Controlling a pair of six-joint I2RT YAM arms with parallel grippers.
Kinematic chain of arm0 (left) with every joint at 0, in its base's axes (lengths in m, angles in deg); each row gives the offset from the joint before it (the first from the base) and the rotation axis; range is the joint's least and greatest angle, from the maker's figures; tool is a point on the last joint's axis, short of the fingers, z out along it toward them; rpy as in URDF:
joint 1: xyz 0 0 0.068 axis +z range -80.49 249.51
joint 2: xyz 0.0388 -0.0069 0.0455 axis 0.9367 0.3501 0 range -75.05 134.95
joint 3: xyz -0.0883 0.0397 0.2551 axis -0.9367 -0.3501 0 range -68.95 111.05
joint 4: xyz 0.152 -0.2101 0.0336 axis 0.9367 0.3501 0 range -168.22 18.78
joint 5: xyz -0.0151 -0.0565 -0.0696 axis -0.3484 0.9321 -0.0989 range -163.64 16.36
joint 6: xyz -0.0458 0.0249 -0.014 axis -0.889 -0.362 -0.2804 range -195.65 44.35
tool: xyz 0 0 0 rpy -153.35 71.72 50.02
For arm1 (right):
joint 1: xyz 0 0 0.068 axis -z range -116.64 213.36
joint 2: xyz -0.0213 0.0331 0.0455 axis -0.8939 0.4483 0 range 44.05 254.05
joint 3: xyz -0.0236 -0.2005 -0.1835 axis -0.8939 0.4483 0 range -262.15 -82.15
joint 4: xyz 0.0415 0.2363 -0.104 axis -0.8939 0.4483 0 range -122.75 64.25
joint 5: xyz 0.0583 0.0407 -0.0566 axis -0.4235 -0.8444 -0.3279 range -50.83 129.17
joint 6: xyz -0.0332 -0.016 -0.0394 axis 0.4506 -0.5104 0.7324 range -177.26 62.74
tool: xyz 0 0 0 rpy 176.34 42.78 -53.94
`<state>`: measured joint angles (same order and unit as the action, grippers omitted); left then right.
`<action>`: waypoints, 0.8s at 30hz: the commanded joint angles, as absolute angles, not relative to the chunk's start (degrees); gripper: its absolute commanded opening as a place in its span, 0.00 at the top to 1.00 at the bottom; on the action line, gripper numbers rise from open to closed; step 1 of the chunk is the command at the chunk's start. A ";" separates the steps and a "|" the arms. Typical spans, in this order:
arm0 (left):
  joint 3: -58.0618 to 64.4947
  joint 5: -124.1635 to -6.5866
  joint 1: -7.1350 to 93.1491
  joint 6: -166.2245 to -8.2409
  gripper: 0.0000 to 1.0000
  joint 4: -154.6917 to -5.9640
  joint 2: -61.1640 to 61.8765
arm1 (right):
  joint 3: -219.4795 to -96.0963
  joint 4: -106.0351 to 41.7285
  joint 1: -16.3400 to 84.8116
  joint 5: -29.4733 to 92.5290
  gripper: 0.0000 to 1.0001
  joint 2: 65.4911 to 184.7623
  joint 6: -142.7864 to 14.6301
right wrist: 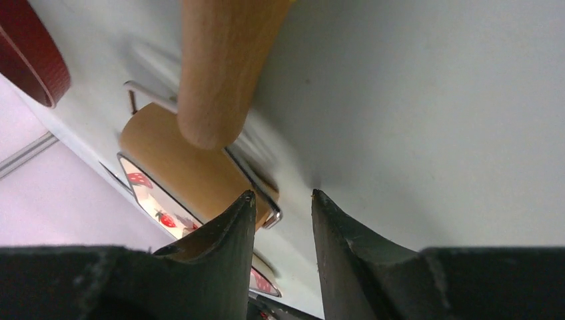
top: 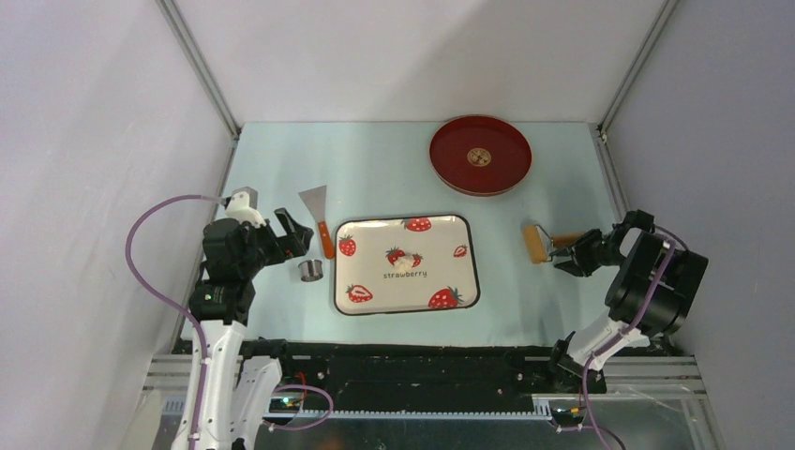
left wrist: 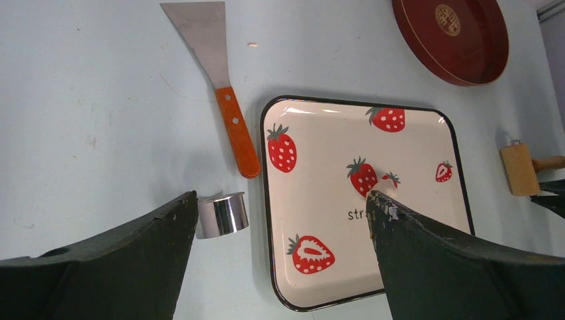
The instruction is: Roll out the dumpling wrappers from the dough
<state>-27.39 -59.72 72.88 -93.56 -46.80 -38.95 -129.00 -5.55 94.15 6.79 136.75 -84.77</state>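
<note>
Right gripper [right wrist: 282, 195] jaws are slightly apart and hold nothing, tips just beside the handle [top: 565, 240] of the wooden roller [top: 536, 244] near the right edge of the table [top: 375, 159]; the handle runs left-right, free end toward these jaws. Dough [top: 405, 263] is a small lump mid-plate [top: 450, 274] at table centre, left of the roller. Left gripper [left wrist: 280, 197] jaws are wide open and empty by the left edge, so the right arm is nearer.
</note>
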 commanded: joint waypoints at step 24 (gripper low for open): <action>-28.05 -58.50 72.53 -92.28 0.00 -48.55 -38.18 | -130.95 -2.82 70.37 16.53 1.00 137.76 -86.17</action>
<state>-27.79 -59.46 72.77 -93.56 -46.91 -38.28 -131.06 -9.81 73.03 10.44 140.01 -86.69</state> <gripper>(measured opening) 0.996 0.021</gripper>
